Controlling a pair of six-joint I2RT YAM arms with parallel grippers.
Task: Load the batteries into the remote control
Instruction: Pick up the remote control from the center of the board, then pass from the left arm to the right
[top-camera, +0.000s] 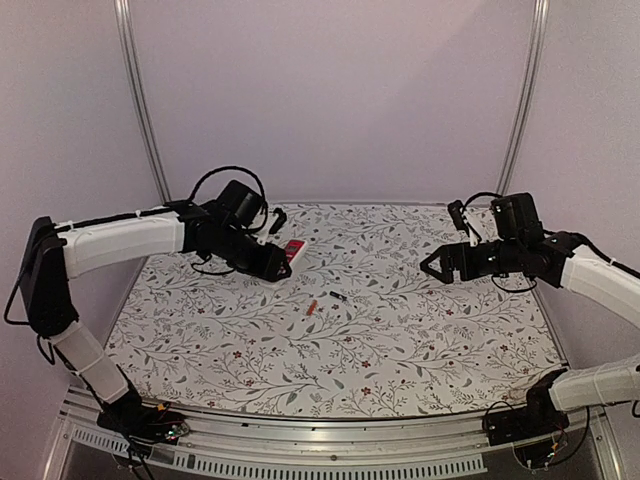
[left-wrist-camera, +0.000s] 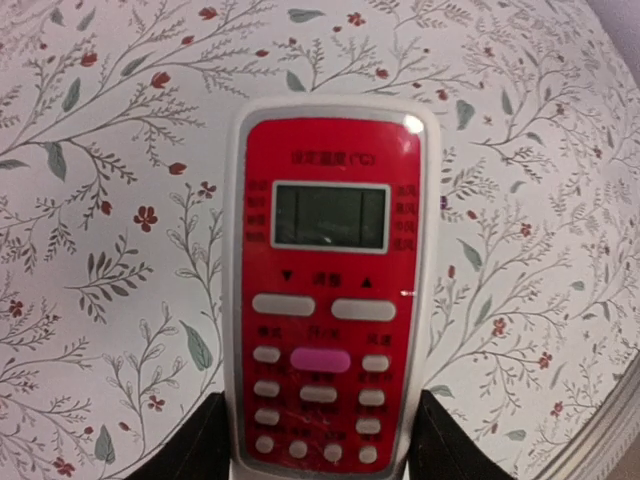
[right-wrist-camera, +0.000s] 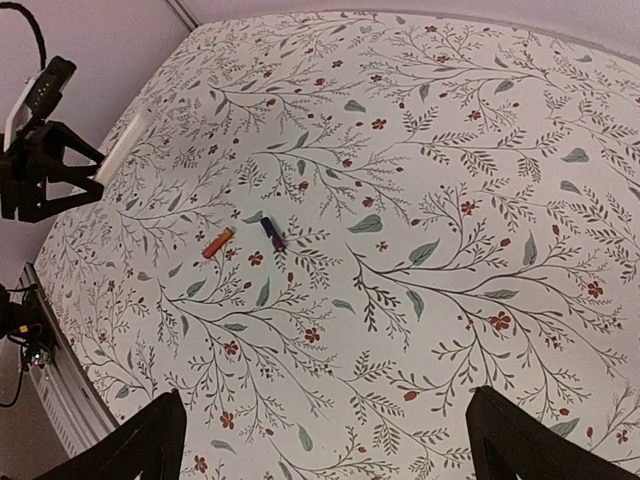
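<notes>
Though tiny overhead, remote control (left-wrist-camera: 331, 285) legible close-up.

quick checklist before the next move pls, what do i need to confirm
1. Remote control clamped in the left gripper: ok, a finger sits on each side of it.
2. Battery recess facing up: not ok, the red button face is up and the back is hidden.
3. Battery cover off: cannot tell.
4. Batteries reachable: ok, the orange battery and dark battery lie apart and uncovered on the table.
5. Right gripper open and empty: ok.
</notes>
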